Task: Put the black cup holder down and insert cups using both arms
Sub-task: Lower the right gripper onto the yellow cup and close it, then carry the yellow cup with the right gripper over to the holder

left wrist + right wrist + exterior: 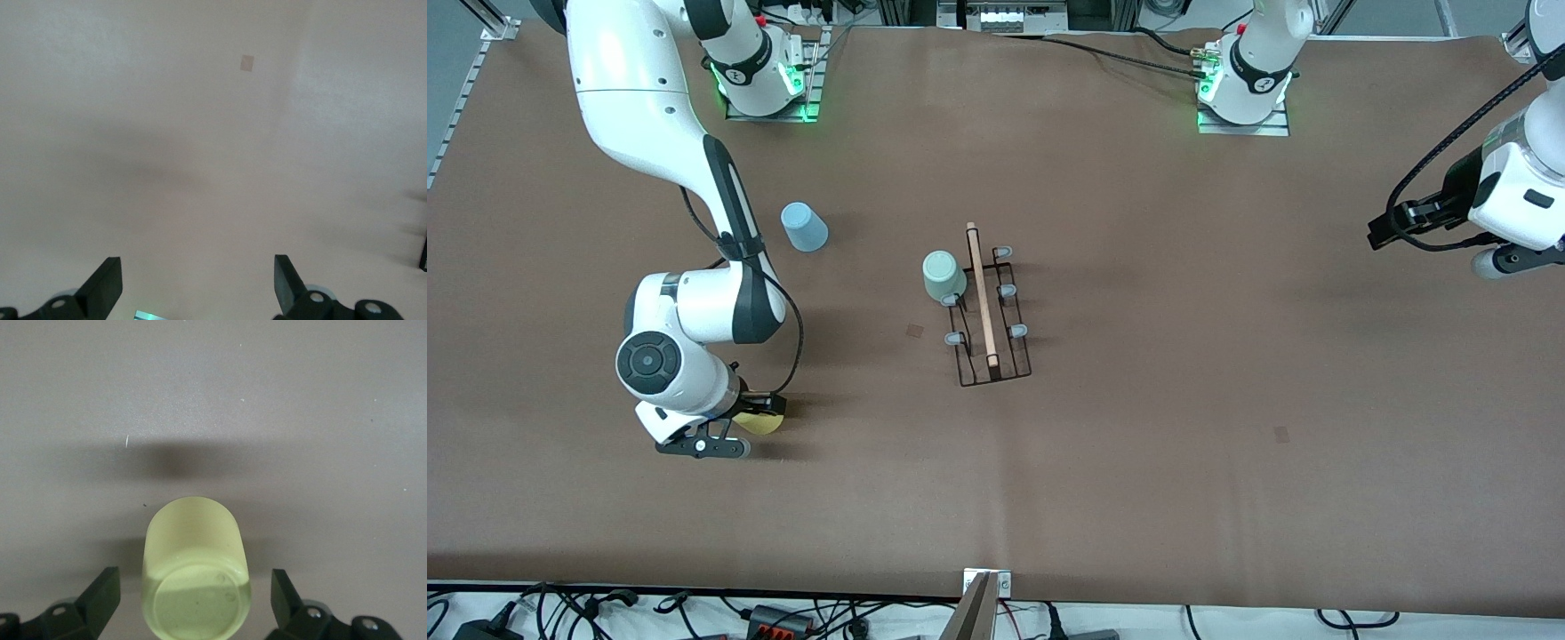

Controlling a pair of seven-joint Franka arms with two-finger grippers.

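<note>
A brown covering spreads over the whole bench (1138,462), with cables and power strips along the edge nearest the front camera. The black cup holder (991,311) stands near the bench's middle, its wooden rod handle running along the top; five pale-tipped pegs show, and the mint green cup (943,275) sits inverted where a sixth would be, hiding it. The light blue cup (804,227) rests inverted on the bench, well apart from the holder, toward the right arm's end. The yellow cup (197,577) stands inverted between the spread jaws of the right gripper (195,603), touching neither finger; in the front view the arm's wrist covers most of it, leaving only a yellow sliver. The left gripper (197,287) waits in the air over bare bench at the left arm's end, jaws released and holding nothing; the front view cuts that arm off at the frame edge.
</note>
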